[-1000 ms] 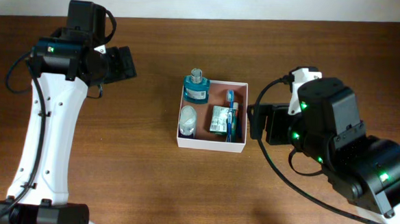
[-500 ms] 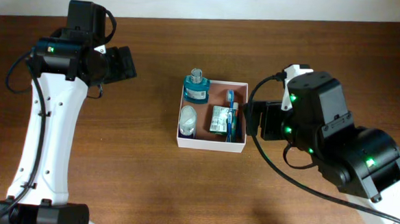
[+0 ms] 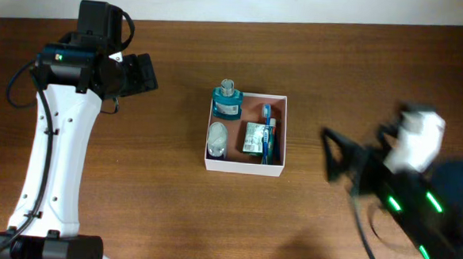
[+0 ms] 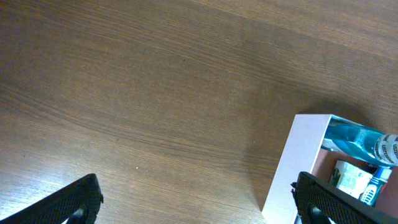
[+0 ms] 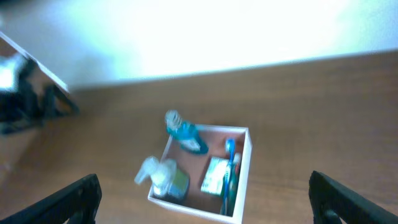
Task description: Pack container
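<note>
My left hand (image 3: 147, 73) and right hand (image 3: 335, 156) gape, holding nothing. The shallow white-walled square container (image 3: 244, 167) sits between them on the brown wooden bench (image 3: 172, 206). I judge a careless brush could topple the teal plastic bottle (image 3: 227, 102) crowding its corner.

Matt dark-brown wood-grain table (image 3: 171, 214), thin white card-like container (image 3: 244, 167) walls, glossy teal plastic bottle (image 3: 227, 105).

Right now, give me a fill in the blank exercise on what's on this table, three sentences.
The blue toothbrush lies ____ the container.
The left claw and the right claw are both ____.
The container stands on a ____ table.
Missing words: inside; open; wooden.
</note>
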`<state>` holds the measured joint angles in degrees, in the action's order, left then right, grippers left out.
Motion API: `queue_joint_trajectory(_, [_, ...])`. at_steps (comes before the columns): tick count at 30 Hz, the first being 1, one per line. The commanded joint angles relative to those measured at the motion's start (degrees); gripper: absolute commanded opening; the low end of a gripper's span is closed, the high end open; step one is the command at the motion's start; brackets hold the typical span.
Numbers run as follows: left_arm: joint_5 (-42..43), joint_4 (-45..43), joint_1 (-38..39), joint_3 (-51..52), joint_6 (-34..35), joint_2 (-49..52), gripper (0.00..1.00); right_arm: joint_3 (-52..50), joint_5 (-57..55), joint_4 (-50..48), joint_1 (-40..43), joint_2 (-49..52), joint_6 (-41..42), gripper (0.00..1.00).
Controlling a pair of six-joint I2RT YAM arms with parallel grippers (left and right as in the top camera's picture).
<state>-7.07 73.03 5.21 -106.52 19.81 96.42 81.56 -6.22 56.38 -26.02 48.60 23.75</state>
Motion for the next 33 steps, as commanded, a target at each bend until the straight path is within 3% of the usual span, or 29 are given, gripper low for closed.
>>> queue_joint_trajectory(1, [-0.3, 0.0, -0.1, -0.5, 0.3, -0.6, 0.99, -10.1, -1.2, -2.6, 4.3, -13.3, 0.0, 0.98])
queue_joint_trajectory(10, [-0.3, 0.0, -0.1, -0.5, 0.3, -0.6, 0.99, -32.2, -1.3, -10.9, 12.9, -36.8, 0.0, 0.98])
queue_joint_trajectory(14, [-0.3, 0.0, -0.1, -0.5, 0.3, -0.6, 0.99, -45.0, 0.1, -24.2, 14.9, -44.8, -3.1, 0.98])
queue_joint_trajectory(23, [-0.3, 0.0, -0.1, -0.5, 0.3, -0.6, 0.99, -64.0, 7.8, -50.9, 18.3, -48.4, -7.5, 0.99])
queue_joint_trajectory(33, [-0.3, 0.0, -0.1, -0.5, 0.3, -0.6, 0.99, -77.9, 7.7, -68.7, 19.0, -48.4, -7.5, 0.99])
